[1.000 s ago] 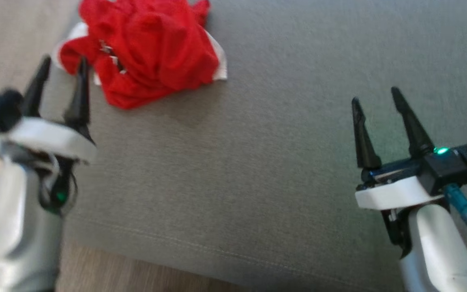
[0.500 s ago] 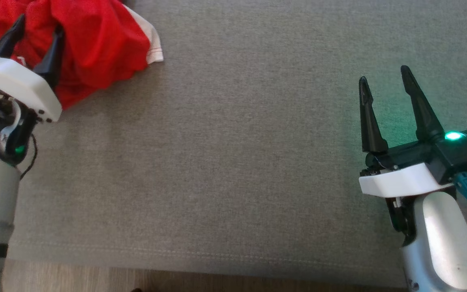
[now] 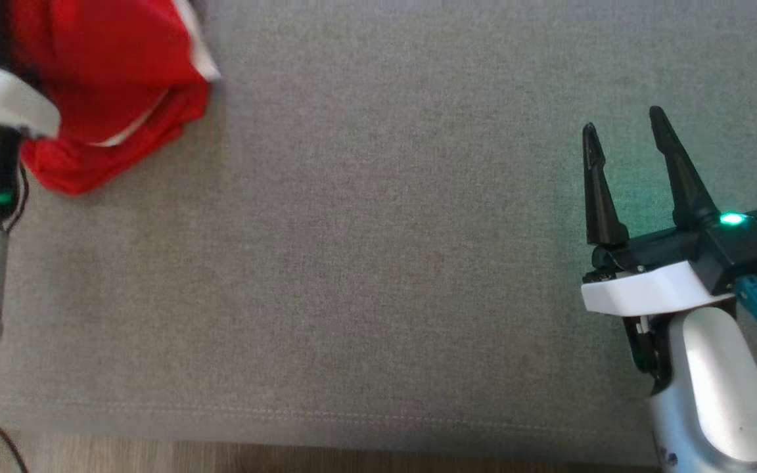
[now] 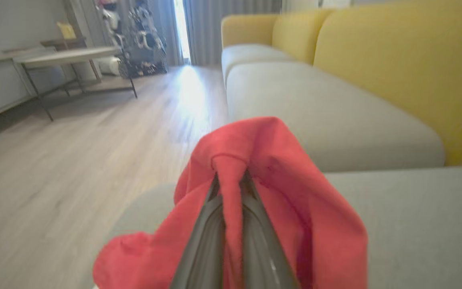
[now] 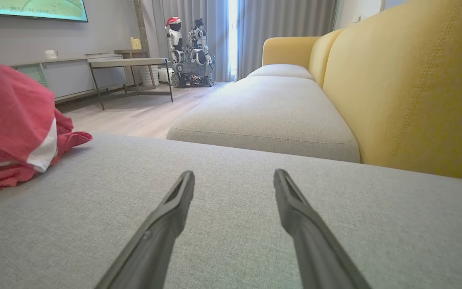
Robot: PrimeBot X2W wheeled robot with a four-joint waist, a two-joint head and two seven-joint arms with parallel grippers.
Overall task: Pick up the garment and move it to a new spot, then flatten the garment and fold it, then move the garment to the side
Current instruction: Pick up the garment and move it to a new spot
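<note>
Over the grey cushion [image 3: 378,263], left jaws have clamped the garment [image 3: 109,66].

Home living room, yellow-backed sofa [image 5: 407,80], grey curtains [image 5: 283,28], wood floor [image 4: 74,160], wall screen [image 5: 30,8], low sideboard [image 5: 78,76]

garment [image 3: 109,79] cut off top-left, left end effector [image 4: 231,192] tips cloth-covered

Garment [image 3: 115,72] at the far left of the sofa seat [image 3: 365,263], a fold of it between the left fingers [image 4: 205,228]. Right fingers [image 3: 598,197] well apart, over the right side of the seat. Floor [image 3: 286,460] along the near edge. Sofa back [image 5: 415,80] farther right.
</note>
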